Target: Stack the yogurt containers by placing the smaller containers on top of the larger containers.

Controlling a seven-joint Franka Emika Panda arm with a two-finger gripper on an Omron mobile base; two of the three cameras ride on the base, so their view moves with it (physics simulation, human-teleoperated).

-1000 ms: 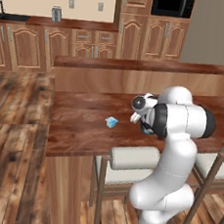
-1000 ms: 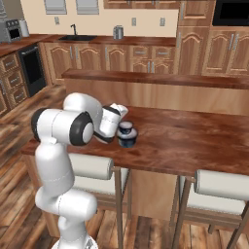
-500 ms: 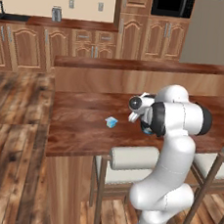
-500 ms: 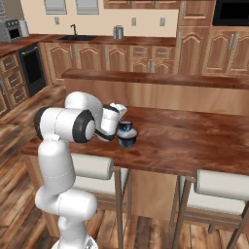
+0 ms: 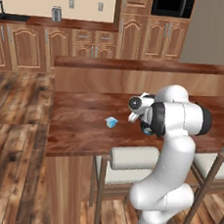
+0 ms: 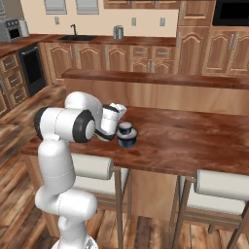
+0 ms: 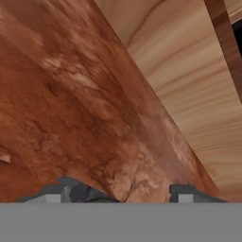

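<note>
On the brown counter (image 6: 185, 141) a wide dark-blue tub (image 6: 127, 141) stands with the narrower dark-blue cup (image 6: 126, 128) on top of it, pale top up. My gripper (image 6: 119, 121) hangs just left of this stack, at the height of the upper cup. In the hand view the gripper (image 7: 124, 194) is open, its fingertips (image 7: 183, 192) far apart over the counter wood with part of a dark object showing between them by the left fingertip. The tiny pale-blue cup (image 5: 111, 122) sits alone on the counter to the left of the arm. A sliver of the dark-blue tub (image 5: 146, 131) peeks out behind my forearm.
A raised wooden ledge (image 6: 160, 80) runs along the far side of the counter. Padded stools (image 6: 95, 168) (image 6: 221, 185) stand under the near edge. Cabinets and a sink (image 6: 78, 38) line the back wall.
The fingers have parted from shut to open beside the stacked cups. The hand and the cups stay about where they were.
</note>
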